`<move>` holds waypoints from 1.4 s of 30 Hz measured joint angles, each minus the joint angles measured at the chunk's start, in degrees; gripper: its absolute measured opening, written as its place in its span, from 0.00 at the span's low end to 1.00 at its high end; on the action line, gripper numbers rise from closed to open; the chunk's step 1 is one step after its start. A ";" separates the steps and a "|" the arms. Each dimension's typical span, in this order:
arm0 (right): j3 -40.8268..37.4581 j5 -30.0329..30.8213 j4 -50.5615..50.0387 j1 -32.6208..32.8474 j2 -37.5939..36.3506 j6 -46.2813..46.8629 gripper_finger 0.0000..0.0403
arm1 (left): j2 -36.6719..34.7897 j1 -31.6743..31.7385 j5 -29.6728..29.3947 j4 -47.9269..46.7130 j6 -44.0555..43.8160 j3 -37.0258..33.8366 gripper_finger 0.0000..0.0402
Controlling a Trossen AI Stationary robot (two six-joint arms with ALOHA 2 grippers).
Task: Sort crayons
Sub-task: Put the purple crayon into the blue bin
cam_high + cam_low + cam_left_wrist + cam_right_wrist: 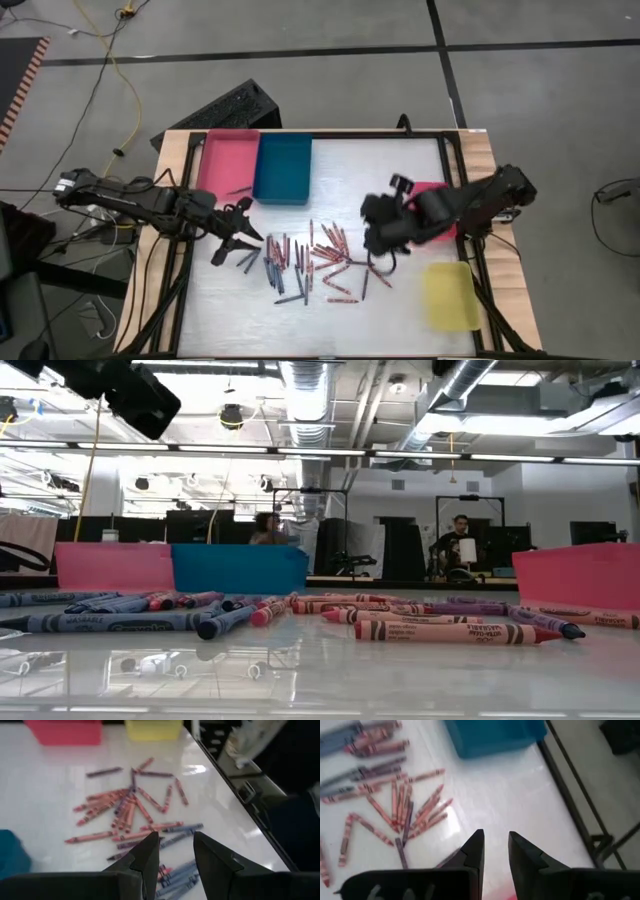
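Standing apart with a gap between them and nothing held, the left gripper's (172, 852) fingers (150, 855) hung over the grey-blue end of the crayons (315, 262). In the high view that gripper (240, 238) sat at the left edge of the scatter, just below the pink tray (226, 160) and blue tray (283, 168), which stood touching at the back of the worktop (400, 170).

Right gripper's (495, 850) fingers (522, 855) likewise parted, empty, above bare worktop beside a fan of red crayons. From above, this gripper (378, 240) hovered at the right edge of the pile, its arm lying over the red tray (432, 190). Yellow tray (450, 296) sat nearer the front right corner.

Crayons lay loose across the middle of the worktop: grey-blue and dark ones mostly left, red and pink ones centre and right. One seen in the pink tray.

Two people (458, 545) visible far off in the room behind.
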 joint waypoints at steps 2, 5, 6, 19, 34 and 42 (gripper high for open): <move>-4.51 1.24 1.71 1.59 0.00 4.36 0.20 | -1.19 -0.71 -2.68 -0.47 -1.46 0.00 0.27; -11.88 1.83 6.93 2.99 0.01 10.71 0.20 | -2.64 -1.12 -5.35 -1.54 -5.02 0.00 0.27; -14.19 1.73 9.23 3.29 0.04 12.14 0.20 | -2.88 -1.12 -5.41 -1.99 -5.76 0.00 0.27; -27.98 1.02 28.68 4.09 0.04 12.83 0.20 | 3.36 -1.18 -12.18 -6.72 -12.49 0.00 0.27; -27.50 2.53 41.19 -2.18 0.04 -8.24 0.20 | 5.13 -0.09 -19.91 -10.63 -17.88 2.45 0.27; -21.72 1.96 48.17 -10.08 0.04 -30.53 0.20 | 0.94 -0.07 -27.77 -11.43 -6.52 12.81 0.27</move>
